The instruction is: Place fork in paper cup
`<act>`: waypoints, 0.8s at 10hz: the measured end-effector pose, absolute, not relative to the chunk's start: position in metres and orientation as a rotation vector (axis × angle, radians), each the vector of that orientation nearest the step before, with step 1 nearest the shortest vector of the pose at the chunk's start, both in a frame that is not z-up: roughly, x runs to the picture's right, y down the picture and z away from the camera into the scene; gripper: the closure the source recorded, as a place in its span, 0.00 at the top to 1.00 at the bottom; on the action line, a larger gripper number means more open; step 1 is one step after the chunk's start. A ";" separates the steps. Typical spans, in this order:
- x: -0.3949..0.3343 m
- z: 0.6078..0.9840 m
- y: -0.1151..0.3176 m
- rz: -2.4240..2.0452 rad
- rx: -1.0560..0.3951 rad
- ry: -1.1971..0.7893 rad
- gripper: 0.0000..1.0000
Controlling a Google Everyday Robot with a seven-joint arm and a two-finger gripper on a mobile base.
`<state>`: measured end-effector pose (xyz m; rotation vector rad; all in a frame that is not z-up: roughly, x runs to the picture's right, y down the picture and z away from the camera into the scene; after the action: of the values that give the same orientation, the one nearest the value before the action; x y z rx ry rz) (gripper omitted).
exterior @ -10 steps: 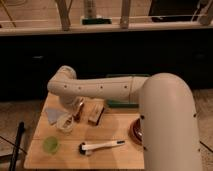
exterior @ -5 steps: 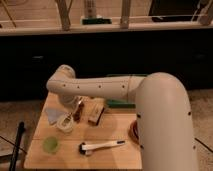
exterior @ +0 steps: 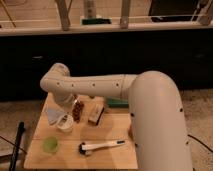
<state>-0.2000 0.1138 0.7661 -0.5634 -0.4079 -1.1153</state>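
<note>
The biggest thing in view is the white arm (exterior: 150,115). It comes up from the lower right, runs to the left over the table and bends down at its elbow. I think it reaches across like this because the base stands at the right side and the target is at the far left.

Under it is the small wooden table (exterior: 112,131). Some of its objects stand close together, which leaves little room to come down on one of them without hitting the others.

The gripper (exterior: 63,106) hangs at the end of the bent arm, directly above the paper cup (exterior: 65,123) and well above its rim. This position fits the task, because a thing let go from there would fall into the cup. The gripper is shut, but whether it is holding something, I cannot tell; the wrist covers it.

At the front of the table lies the brush (exterior: 104,146), with its black head to the left and well apart from the cup, so it does not disturb. Near the middle stand a pale box (exterior: 96,113) and a brown bar (exterior: 78,110); the bar is just beside the cup on its right. The small green cup (exterior: 50,145) stands in front of the paper cup, near to it but not touching.

The fork is the smallest thing and I cannot find it. It is not on the bare wood that shows, so I judge it is either at the gripper or already inside the paper cup. The task seems to be at the placing step.
</note>
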 end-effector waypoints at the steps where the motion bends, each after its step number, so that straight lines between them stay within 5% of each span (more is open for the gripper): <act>1: -0.206 0.763 0.115 -1.134 -0.565 -0.417 0.00; 8: -0.220 0.747 0.119 -1.212 -0.596 -0.491 0.00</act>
<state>-0.2197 0.1187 0.7469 -0.5964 -0.4912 -1.2119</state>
